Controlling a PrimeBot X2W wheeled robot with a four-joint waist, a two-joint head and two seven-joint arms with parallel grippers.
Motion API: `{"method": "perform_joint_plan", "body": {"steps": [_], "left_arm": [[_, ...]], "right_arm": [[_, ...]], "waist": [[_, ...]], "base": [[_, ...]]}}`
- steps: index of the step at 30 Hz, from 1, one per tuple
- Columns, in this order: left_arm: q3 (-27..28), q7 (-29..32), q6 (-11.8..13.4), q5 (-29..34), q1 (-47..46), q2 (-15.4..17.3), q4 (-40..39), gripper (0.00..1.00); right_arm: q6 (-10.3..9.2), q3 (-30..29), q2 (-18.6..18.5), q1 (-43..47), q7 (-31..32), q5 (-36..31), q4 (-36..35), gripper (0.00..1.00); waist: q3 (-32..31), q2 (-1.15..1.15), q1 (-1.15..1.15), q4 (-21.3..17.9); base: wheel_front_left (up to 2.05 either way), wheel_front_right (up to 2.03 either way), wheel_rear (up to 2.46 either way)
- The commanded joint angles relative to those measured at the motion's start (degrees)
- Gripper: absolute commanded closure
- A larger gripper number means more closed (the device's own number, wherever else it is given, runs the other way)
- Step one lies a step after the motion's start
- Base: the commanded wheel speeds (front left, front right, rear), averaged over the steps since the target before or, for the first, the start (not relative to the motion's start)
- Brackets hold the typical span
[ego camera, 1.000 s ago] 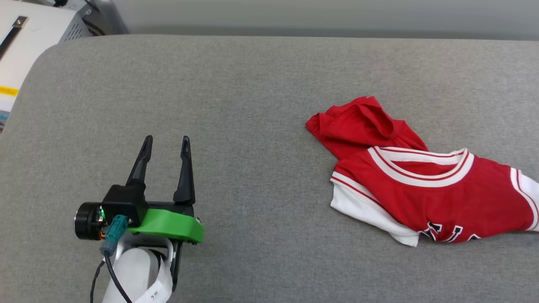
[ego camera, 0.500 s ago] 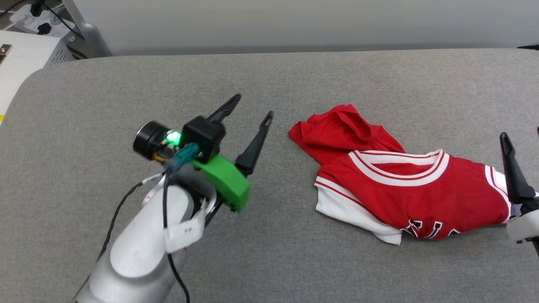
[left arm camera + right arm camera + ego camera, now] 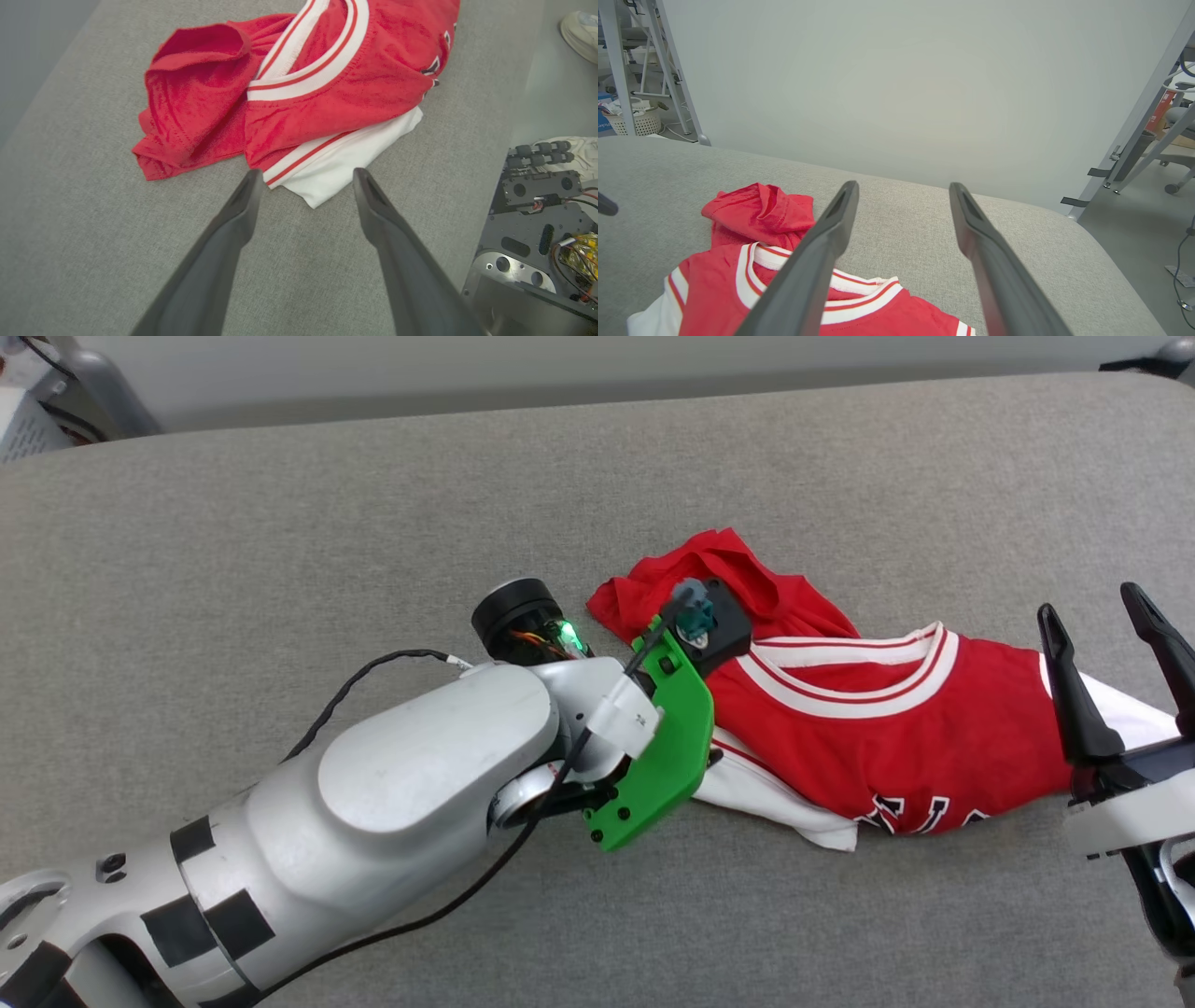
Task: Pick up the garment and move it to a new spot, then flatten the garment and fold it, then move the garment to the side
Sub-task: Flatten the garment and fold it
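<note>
Head view puts the garment crumpled right of centre on the grey cushioned surface (striped neck trim showing). The left gripper hovers at its near white sleeve, fingers apart. The right gripper stands by the other sleeve, fingers likewise spread, holding nothing.

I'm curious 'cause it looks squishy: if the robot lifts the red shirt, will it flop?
Probably floppy: the garment lies crumpled in soft folds, so it would likely droop from wherever it is pinched. It looks thin, so it is likely light. Pushed across the grey fabric surface, it may bunch up.
</note>
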Motion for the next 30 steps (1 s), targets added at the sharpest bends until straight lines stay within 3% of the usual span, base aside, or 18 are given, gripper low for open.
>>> {"method": "perform_joint_plan", "body": {"steps": [1,7,19,20,21,25,30], "left_arm": [[-1.7,1.6,-0.1,-1.1,-1.9,0.4,0.0,0.0],[-4.4,6.3,-0.1,-0.3,-3.5,0.7,0.3,0.0],[-4.4,13.5,-0.2,7.6,4.0,1.2,0.7,0.0],[-4.4,13.9,-0.2,8.0,4.6,1.2,0.4,0.86],[-4.4,13.9,-0.2,8.2,5.0,1.3,0.1,1.0],[-4.4,8.6,-0.2,9.1,4.2,2.1,-1.4,1.0],[-4.0,-4.0,-0.2,5.7,0.8,5.2,-2.2,1.0]], "right_arm": [[-0.05,0.4,0.4,-1.7,-0.2,-0.4,-0.2,0.0],[-0.05,2.2,1.4,-5.8,-0.9,-0.3,0.6,0.0],[-0.05,3.5,2.4,-10.5,-1.6,0.1,3.0,0.0],[-0.05,3.3,2.4,-10.5,-1.6,0.1,3.0,0.0],[-0.05,3.2,2.3,-10.4,-1.6,0.0,3.0,0.0],[-0.05,1.7,2.2,-9.3,-1.6,-0.3,3.3,0.0],[-0.05,-0.1,2.0,-6.5,-1.6,-0.6,3.5,0.0]], "waist": [[2.8,0.0,0.0,-2.5],[8.1,0.0,0.0,-5.5],[13.7,0.0,0.0,-7.7],[13.7,0.0,0.0,-7.6],[13.5,0.0,0.0,-7.4],[11.4,0.0,0.0,-5.9],[7.2,0.0,0.0,-2.8]], "base": [[0.0,0.0,0.0],[0.0,0.0,0.0],[0.0,0.0,0.0],[0.0,0.0,0.0],[0.0,0.0,0.0],[0.0,0.0,0.0],[0.0,0.0,0.0]]}}
